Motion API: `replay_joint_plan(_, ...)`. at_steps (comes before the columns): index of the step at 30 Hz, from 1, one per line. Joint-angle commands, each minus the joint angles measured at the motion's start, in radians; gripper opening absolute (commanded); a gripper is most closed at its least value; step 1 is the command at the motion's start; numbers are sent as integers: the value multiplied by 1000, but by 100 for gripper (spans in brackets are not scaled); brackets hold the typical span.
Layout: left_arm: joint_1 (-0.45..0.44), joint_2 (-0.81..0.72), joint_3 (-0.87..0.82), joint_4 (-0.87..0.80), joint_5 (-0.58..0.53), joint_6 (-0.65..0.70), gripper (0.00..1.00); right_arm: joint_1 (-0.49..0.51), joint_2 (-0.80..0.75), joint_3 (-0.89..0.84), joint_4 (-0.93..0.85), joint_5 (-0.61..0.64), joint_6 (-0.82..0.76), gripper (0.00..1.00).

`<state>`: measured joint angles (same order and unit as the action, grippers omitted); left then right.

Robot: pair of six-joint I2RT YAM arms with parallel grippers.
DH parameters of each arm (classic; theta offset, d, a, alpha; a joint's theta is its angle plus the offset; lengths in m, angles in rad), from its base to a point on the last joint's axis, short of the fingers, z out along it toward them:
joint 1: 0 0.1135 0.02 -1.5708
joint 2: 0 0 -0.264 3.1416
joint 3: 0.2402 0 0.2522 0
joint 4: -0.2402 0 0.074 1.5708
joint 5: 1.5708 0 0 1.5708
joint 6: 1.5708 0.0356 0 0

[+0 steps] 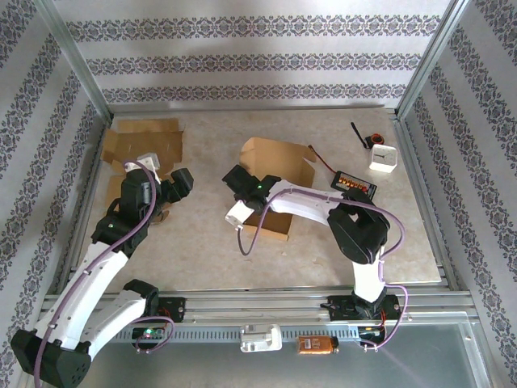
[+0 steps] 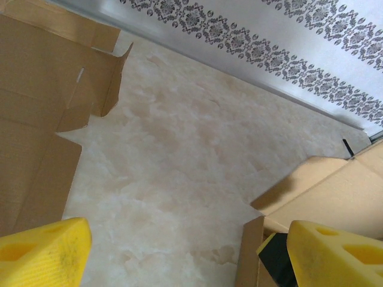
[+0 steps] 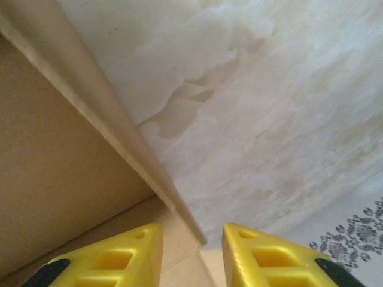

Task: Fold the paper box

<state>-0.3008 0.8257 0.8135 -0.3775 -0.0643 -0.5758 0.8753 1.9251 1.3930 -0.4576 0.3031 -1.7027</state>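
At the far left of the table (image 1: 202, 250) lies a flat brown card sheet (image 1: 139, 147). It has not been folded yet.

Just beside it are the left fingers (image 2: 45, 251). They are spread wide and hold nothing. They hang over bare table, between the flat sheet and the box.

The paper box (image 1: 275, 166) sits in the middle of the table. It is partly folded: some walls stand up, and one flap lies flat away from the arms.

The right fingers (image 3: 257, 254) are at the box's far left corner. They are only a little apart. The top edge of a box wall (image 3: 114, 143) runs down into the gap between them. I think they are not pinching it, because the gap looks wider than the edge.

To the right, well apart from the box, are a black gadget (image 1: 356, 184) with orange buttons and a small white block (image 1: 383, 158).

The box looks thin and light. I think it will slide on the smooth table if it is pushed from one side only. The walls look stiff, but they should bend easily along the fold lines. A good place to hold is the thin top edge of a wall or flap, near a fold. The other fingers could press the box down so it stays put. A hard squeeze could crush it.
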Motion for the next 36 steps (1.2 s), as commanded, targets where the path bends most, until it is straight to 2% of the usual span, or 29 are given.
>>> replay_joint_plan(1,4,6,-12,15,-5,0,85,7,-63,2,4,25,30,35)
replay_joint_plan(5,6,27,-20,36,12,-2,86,14,-137,-19,-3,37,127,42)
replay_joint_plan(6,6,31,-22,42,20,-2,86,14,-155,-14,-7,42,179,43)
replay_joint_plan(8,5,45,-24,56,42,-2,86,14,-196,13,-21,58,389,46)
replay_joint_plan(11,5,68,-18,71,98,11,86,-2,-257,75,-42,111,851,60)
replay_joint_plan(13,6,83,-17,87,167,34,86,-39,-308,92,-64,224,1313,82)
replay_joint_plan(14,5,91,-16,101,212,47,86,-72,-336,96,-136,241,1524,86)
replay_joint_plan(16,5,110,-16,130,289,64,87,-154,-399,57,-243,73,1809,85)
replay_joint_plan(19,5,153,-4,158,402,91,88,-303,-525,-150,-188,-236,2152,80)
replay_joint_plan(21,2,175,10,156,448,109,88,-367,-582,-264,-157,-324,2313,79)
replay_joint_plan(24,-4,187,14,159,469,119,89,-383,-589,-356,-148,-361,2385,82)
replay_joint_plan(28,-6,187,6,180,466,103,90,-368,-513,-424,-78,-410,2444,82)
replay_joint_plan(31,-7,179,10,168,458,105,90,-333,-440,-443,-6,-386,2457,74)
replay_joint_plan(33,-6,173,8,159,447,109,90,-305,-396,-437,43,-371,2450,64)
replay_joint_plan(36,-7,168,6,145,432,112,90,-251,-326,-402,79,-277,2434,49)
